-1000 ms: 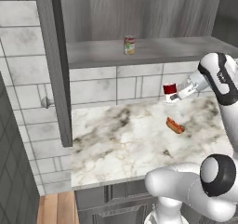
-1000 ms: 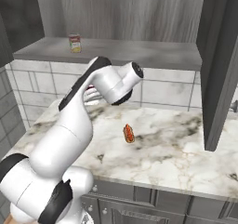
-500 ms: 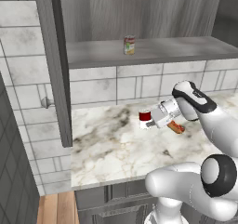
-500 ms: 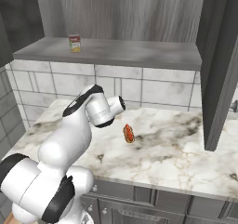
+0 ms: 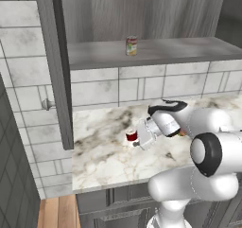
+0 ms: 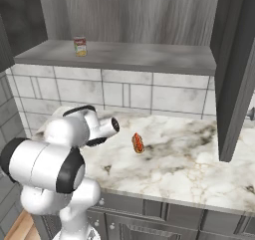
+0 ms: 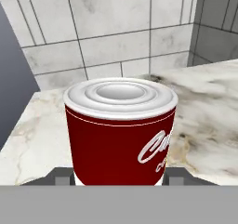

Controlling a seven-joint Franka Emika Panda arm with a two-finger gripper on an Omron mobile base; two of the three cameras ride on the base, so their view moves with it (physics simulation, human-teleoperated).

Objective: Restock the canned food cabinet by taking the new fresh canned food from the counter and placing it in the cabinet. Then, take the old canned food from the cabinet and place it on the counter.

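red-and-white can (image 7: 121, 135) upright, clamped in gripper (image 5: 137, 139) low over worktop (image 5: 104, 151) middle, yellow-green can (image 5: 131, 46) upright on cabinet shelf (image 5: 165, 52)

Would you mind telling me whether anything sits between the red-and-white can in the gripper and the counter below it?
Nothing visible does. The red-and-white can sits in the gripper low over bare marble counter; the hot-dog-like item lies off to one side.

On shelf board of the large grey wood-grain wall cabinet (image 5: 151, 57): small yellow-green labelled can (image 5: 131, 46), left part.
Over white marble counter (image 5: 104, 151): red-and-white can (image 5: 132, 135), between gripper (image 5: 138, 138) fingers.
Right of it: orange-red hot-dog-like item (image 6: 138, 143), lying on counter.
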